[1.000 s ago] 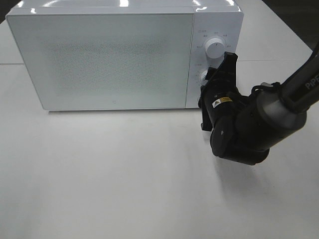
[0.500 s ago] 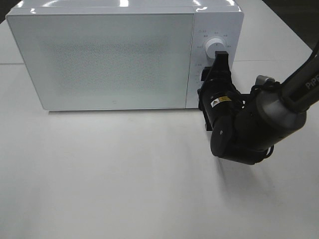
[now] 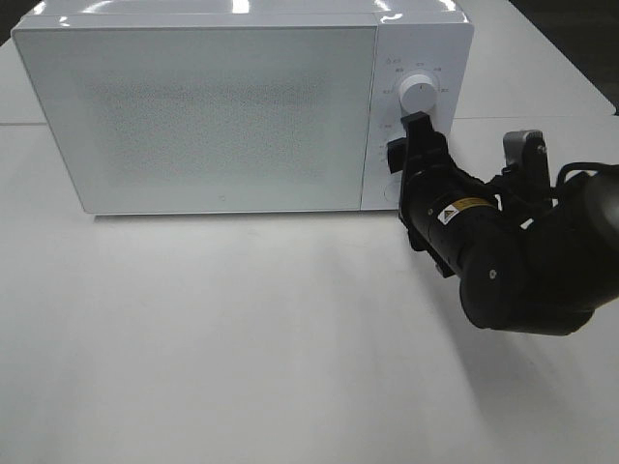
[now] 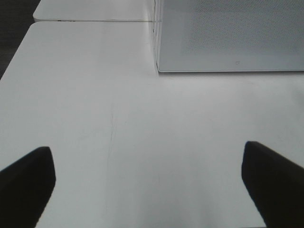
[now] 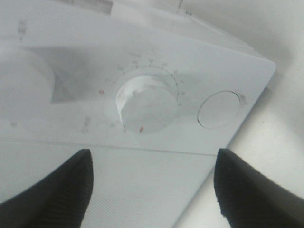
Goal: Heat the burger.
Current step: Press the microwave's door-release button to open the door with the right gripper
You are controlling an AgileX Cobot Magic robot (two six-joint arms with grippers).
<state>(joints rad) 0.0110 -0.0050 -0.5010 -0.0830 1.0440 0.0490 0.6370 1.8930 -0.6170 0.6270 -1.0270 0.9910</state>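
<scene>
My right jaws stand wide before the microwave's lower dial, gripping nothing; left jaws gape over the worktop. Door shut, contents hidden.

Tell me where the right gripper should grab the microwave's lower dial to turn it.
Grip the lower dial by its side wall, one finger each side, coming straight at the front of the microwave. It is a short cylinder standing proud of the flat panel, so only that wall offers opposing faces. The open right gripper faces it.
</scene>
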